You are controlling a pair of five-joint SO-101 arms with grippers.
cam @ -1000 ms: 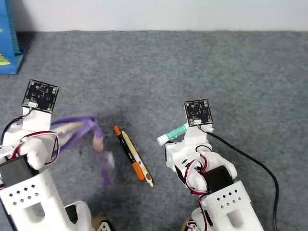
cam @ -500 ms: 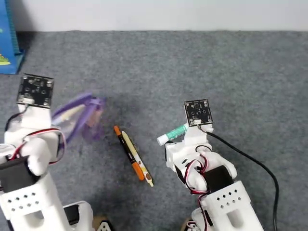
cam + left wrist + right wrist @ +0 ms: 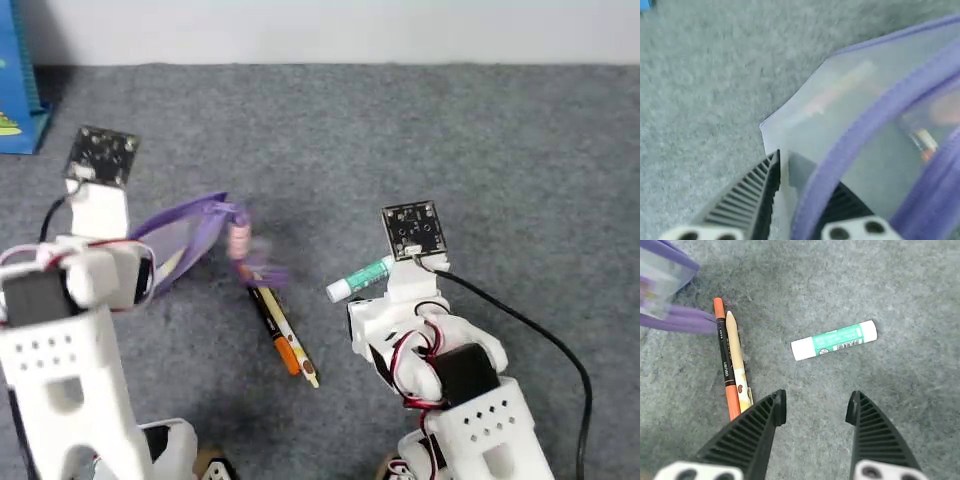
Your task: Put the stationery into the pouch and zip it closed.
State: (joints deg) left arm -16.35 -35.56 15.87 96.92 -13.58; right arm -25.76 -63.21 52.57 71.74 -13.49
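A translucent pouch (image 3: pixel 190 238) with purple zipper trim hangs tilted above the grey carpet, and my left gripper (image 3: pixel 800 175) is shut on its corner. Through the pouch wall (image 3: pixel 855 105) I make out blurred items inside. The pouch's free end lies over the far tip of the orange pen (image 3: pixel 272 322), which sits beside a cream pencil (image 3: pixel 292 340). A green and white glue stick (image 3: pixel 358 277) lies just right of them. My right gripper (image 3: pixel 815 400) is open above the carpet, near the glue stick (image 3: pixel 834 340), orange pen (image 3: pixel 723 360) and pencil (image 3: pixel 738 362).
A blue box (image 3: pixel 15 90) stands at the far left by the white wall (image 3: pixel 320 30). A black cable (image 3: pixel 530 340) trails from the right arm. Open carpet stretches across the far and right side.
The left arm has swung the pouch to the right and farther from its base, so its free end now reaches the pens. The right arm has barely moved.
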